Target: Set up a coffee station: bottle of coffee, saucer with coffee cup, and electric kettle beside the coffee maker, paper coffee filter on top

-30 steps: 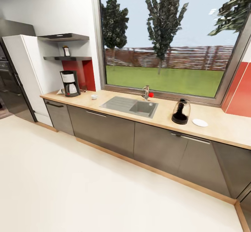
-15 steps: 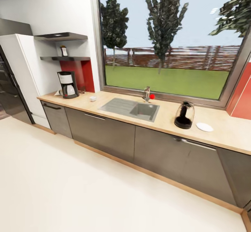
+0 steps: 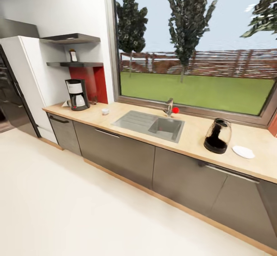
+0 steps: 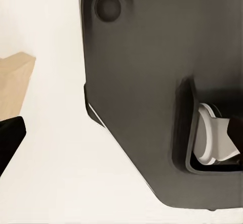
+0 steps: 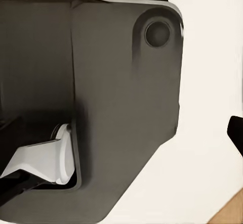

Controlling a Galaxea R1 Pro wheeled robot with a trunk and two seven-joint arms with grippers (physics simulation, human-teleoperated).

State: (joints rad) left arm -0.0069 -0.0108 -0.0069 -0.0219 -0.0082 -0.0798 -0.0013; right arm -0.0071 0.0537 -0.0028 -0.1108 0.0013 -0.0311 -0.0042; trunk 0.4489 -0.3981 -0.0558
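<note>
You face the counter (image 3: 192,142) from across the floor: the coffee maker (image 3: 77,94) stands at its left end with the paper coffee filter (image 3: 66,103) beside it and the coffee cup (image 3: 105,111) nearby, and the bottle of coffee (image 3: 73,56) sits on the shelf (image 3: 75,64) above. The sink (image 3: 150,122) separates these from the electric kettle (image 3: 217,136) and saucer (image 3: 243,151) toward the right end. Your wrist views show dark robot base (image 4: 152,82) over pale floor, so you cannot tell how either arm's jaws stand.

We see a matt wood-look countertop (image 3: 192,138), a brushed metal sink (image 3: 150,123), a glossy smoky-glass kettle (image 3: 217,136), perhaps glazed saucer (image 3: 243,151).
</note>
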